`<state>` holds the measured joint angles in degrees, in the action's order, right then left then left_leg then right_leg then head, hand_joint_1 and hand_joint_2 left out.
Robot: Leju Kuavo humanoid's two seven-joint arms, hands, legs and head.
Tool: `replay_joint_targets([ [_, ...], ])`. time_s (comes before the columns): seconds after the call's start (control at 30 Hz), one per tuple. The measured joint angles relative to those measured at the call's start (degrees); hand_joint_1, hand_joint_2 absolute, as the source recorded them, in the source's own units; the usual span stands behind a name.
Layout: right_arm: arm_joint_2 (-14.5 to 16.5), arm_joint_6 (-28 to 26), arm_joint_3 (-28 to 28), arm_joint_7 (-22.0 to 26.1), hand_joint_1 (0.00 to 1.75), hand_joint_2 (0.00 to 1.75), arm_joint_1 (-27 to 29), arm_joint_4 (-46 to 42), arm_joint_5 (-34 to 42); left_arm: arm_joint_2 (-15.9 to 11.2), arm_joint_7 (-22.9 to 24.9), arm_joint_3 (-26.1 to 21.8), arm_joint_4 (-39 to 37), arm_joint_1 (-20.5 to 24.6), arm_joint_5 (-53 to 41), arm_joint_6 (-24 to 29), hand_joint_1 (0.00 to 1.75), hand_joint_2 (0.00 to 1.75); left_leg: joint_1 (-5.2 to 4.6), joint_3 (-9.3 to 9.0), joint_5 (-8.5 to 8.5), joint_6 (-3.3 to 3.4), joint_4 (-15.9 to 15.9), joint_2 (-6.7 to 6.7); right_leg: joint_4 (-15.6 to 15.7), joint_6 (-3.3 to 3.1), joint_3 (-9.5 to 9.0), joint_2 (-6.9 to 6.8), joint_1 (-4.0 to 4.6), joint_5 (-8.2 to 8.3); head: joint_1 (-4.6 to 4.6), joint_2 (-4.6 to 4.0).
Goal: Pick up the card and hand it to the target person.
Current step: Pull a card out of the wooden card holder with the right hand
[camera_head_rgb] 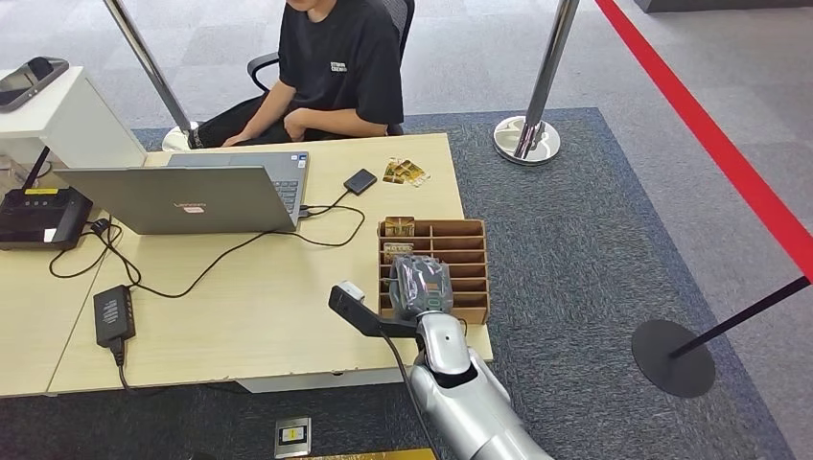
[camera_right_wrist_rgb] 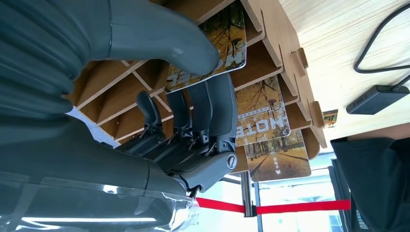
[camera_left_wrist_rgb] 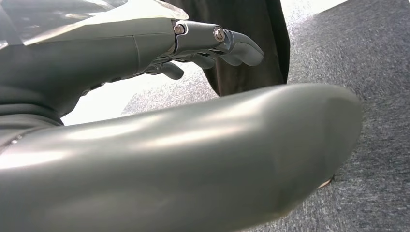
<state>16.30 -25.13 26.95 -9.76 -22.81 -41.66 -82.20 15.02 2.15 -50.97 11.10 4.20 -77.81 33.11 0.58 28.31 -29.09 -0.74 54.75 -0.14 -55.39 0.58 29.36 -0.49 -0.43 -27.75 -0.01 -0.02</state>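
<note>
Pinching 1 autumn-print hotel card (camera_right_wrist_rgb: 208, 48) inside the brown wooden slotted organizer (camera_head_rgb: 465, 251), the right hand (camera_head_rgb: 420, 286) must next lift it clear.

One laptop (camera_head_rgb: 182, 196), one wooden rack (camera_head_rgb: 467, 264), three stanchion posts (camera_head_rgb: 542, 81).

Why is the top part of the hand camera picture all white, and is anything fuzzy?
Left wrist view: bright light washes out the floor behind the left hand, and the close grey thumb is soft. Right wrist view: the card is sharp.
</note>
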Motion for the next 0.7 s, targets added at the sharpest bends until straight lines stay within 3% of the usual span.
replay_joint_targets([
  [0.27,-0.5,-0.3,0.0,2.0,1.50,1.75,0.3,-1.8,1.6,0.0,0.1,0.0,0.0,0.0,0.0,0.0,0.00,0.00,0.00,0.00,0.00,0.00,0.0,0.00,0.0,0.00,0.00,0.00,0.00,0.01,0.01,0.00],
  [0.7,-2.8,5.3,-0.2,8.9,1.34,1.75,1.6,-16.6,11.9,0.0,0.0,-0.3,0.0,0.0,1.0,0.4,0.00,0.00,0.00,0.01,0.00,0.00,0.0,0.00,0.0,0.00,0.01,0.00,0.00,0.01,-0.01,0.00],
])
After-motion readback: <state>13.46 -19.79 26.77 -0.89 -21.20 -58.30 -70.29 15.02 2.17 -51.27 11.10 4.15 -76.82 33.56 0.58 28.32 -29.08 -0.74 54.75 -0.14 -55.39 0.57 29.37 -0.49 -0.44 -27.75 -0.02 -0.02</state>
